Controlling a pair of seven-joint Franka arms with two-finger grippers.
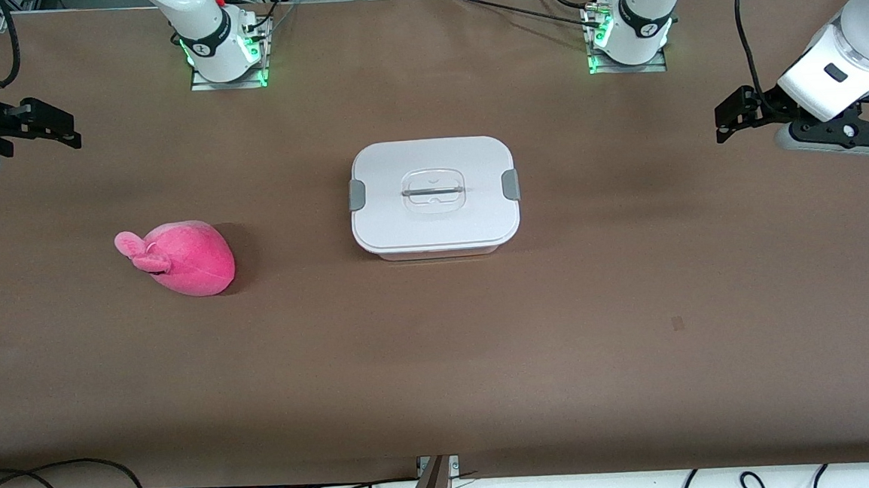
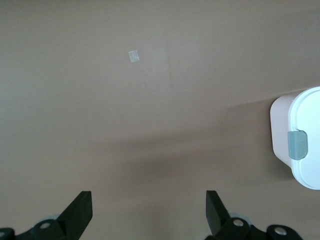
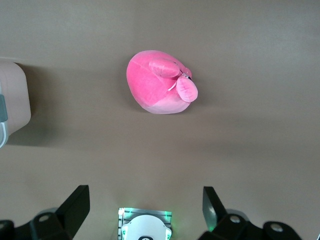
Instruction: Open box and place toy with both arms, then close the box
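From the front, the box (image 1: 435, 197) sits lidded mid-bench (image 1: 441, 349); the toy (image 1: 179, 257) lies well apart, toward the right arm's end. Left tool (image 1: 732, 114) and right tool (image 1: 58, 130) hover over the bench ends. Left wrist view: left tool (image 2: 148, 210) wide, empty. Right wrist view: right tool (image 3: 145, 207) wide, empty.

- box (image 1: 435, 197) sat mid worktop (image 1: 634, 300), lid (image 1: 434, 233) on
- toy (image 1: 182, 257) lay on worktop toward right arm's end, well apart from box, slightly nearer front camera
- left claw (image 1: 728, 116) hung over left arm's end, fingers spread
- right claw (image 1: 58, 130) hung over right arm's end, fingers spread
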